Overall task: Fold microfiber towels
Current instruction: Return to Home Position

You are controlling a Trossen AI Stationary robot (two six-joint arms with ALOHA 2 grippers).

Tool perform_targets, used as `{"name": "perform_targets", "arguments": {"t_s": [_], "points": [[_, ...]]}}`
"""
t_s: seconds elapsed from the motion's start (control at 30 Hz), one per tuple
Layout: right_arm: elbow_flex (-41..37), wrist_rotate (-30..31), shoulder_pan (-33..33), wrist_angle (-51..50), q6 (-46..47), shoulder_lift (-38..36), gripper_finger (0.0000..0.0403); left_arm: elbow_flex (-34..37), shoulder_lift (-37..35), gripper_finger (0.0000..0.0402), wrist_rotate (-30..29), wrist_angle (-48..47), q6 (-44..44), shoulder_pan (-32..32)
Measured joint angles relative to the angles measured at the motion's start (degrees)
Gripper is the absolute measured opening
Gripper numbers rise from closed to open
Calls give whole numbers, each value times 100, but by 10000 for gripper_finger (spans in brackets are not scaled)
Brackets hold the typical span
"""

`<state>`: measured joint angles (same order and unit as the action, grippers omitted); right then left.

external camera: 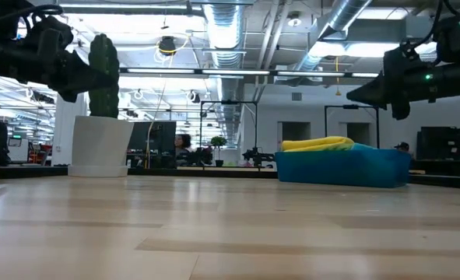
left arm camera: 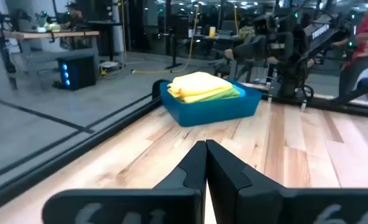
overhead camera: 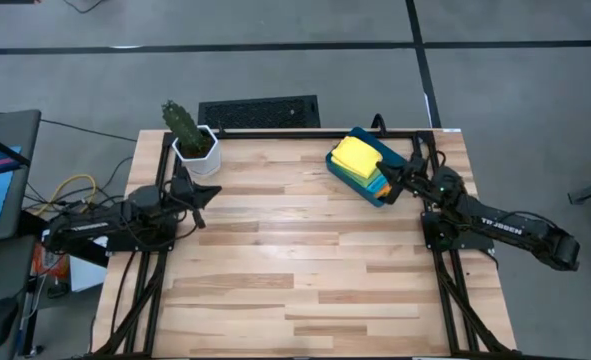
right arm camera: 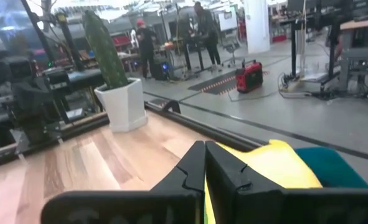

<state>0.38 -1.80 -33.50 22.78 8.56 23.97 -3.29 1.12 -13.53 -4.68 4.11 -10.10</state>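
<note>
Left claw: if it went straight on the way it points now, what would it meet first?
Probably the blue bin holding the yellow towel; bare table lies between. The left claw hangs high, so it might pass over.

Table [overhead camera: 305, 260]: bare wood ran from centre to 6 o'clock, a wide passage. Potted cactus [overhead camera: 195, 148] stood at 11 o'clock. Bin [overhead camera: 349, 180], towels [overhead camera: 355, 155] heaped above its rim, blocked 1 o'clock. Left gripper [overhead camera: 213, 192], fingers together, sat at 10 o'clock near the cactus. Right gripper [overhead camera: 389, 187], likewise, sat at 2 o'clock just beside the bin.
</note>
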Motion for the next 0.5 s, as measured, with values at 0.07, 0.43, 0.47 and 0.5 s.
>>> {"name": "perform_targets", "arguments": {"t_s": [0.07, 0.43, 0.47, 0.5], "points": [[0, -2, 0, -84, 0, 0, 34, 2, -2, 0, -12, 0, 128, 0], [0, -15, 1, -444, 2, 0, 33, 4, -2, 0, -66, -7, 259, -3], [0, -15, 2, -456, 2, 0, 33, 4, -2, 0, -66, -7, 259, -3], [0, -15, 2, -465, 2, 0, 33, 4, -2, 0, -66, -9, 257, -3]]}}
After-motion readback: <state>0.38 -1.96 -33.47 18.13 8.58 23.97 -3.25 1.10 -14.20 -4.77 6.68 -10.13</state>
